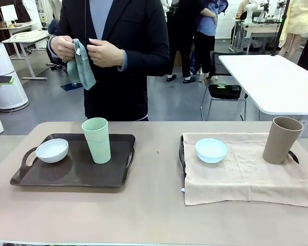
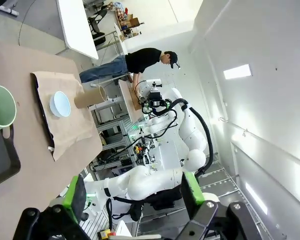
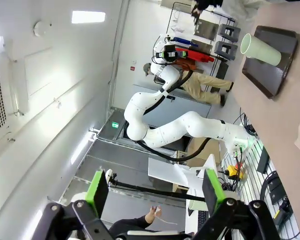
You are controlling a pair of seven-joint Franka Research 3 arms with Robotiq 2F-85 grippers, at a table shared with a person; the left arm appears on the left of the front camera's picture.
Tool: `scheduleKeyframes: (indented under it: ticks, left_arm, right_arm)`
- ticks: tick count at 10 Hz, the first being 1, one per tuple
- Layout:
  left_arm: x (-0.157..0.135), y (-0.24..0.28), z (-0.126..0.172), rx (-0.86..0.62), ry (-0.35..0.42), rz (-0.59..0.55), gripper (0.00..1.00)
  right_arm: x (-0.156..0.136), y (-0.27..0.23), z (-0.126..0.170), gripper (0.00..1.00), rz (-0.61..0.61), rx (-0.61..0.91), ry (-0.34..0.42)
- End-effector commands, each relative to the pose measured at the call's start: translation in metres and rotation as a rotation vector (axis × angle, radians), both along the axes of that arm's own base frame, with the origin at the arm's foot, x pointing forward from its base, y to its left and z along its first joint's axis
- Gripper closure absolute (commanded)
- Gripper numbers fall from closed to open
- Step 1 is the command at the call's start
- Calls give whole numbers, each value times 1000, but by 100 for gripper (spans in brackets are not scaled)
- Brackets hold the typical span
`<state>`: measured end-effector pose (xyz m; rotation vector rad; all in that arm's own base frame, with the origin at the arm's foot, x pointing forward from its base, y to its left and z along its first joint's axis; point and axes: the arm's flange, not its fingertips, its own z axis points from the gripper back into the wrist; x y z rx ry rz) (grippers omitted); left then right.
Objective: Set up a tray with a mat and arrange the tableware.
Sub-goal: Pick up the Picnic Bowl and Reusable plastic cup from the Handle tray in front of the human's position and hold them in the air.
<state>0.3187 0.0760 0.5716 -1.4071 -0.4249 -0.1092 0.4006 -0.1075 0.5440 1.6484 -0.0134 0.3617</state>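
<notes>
Two trays: frame-right tray [image 1: 181,154] w/ mat [image 1: 246,177], blue bowl [image 1: 211,150], brown cup [image 1: 282,140] looks done; frame-left tray [image 1: 72,175] w/ white bowl [image 1: 52,150], green cup [image 1: 96,140] lacks mat. Left pincer [image 2: 132,192], right pincer [image 3: 155,191] released.

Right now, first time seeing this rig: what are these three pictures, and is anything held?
A two-armed robot shares a table with a person. Front view looks across it from between the arms; the other two are wrist cameras, rolled sideways. The left gripper and right gripper are open, empty. A dark tray holds a white bowl and green cup; a beige mat over a second tray carries a blue bowl and tan cup. The person holds a teal cloth.
</notes>
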Motion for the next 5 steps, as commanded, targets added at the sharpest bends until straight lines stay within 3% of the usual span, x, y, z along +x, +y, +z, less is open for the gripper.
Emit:
scheduleKeyframes:
  ticks: [1,3,4,5]
  left_arm:
    - [1,0,-1,-17,-31,-4,0]
    - [0,0,0,0,0,0,0]
    - [-4,-5,13,124,-104,-16,0]
    - [-11,-9,25,306,-142,-2,0]
  right_arm:
    - [-1,0,-5,0,1,-10,-15]
    - [0,0,0,0,0,0,0]
    - [3,31,27,0,-47,-265,-124]
    - [2,72,60,0,4,-433,-251]
